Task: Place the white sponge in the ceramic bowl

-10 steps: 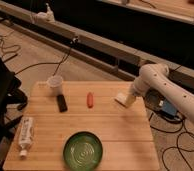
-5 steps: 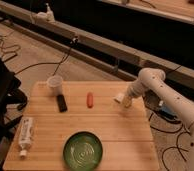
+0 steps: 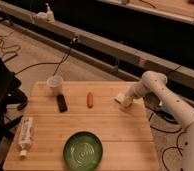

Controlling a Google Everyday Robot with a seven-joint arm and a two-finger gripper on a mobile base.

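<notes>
The white sponge [image 3: 121, 98] is a small cream block on the right side of the wooden table [image 3: 115, 135], near its far right edge. My gripper [image 3: 127, 101] is right at the sponge, at the end of the white arm [image 3: 152, 85] that reaches in from the right. The arm hides the sponge's right side. The ceramic bowl [image 3: 83, 150] is green and glossy with rings inside. It stands empty near the table's front edge, well to the left of and nearer than the gripper.
A small white cup [image 3: 55, 83] stands at the table's far left. A black bar [image 3: 62, 103] and a red-orange oblong thing [image 3: 90, 99] lie mid-table. A long white tube [image 3: 25, 134] lies at the left edge. Cables run across the floor behind.
The arm has folded lower and closer over the sponge. The gripper has come down to table level at it. The sponge has hardly moved.
</notes>
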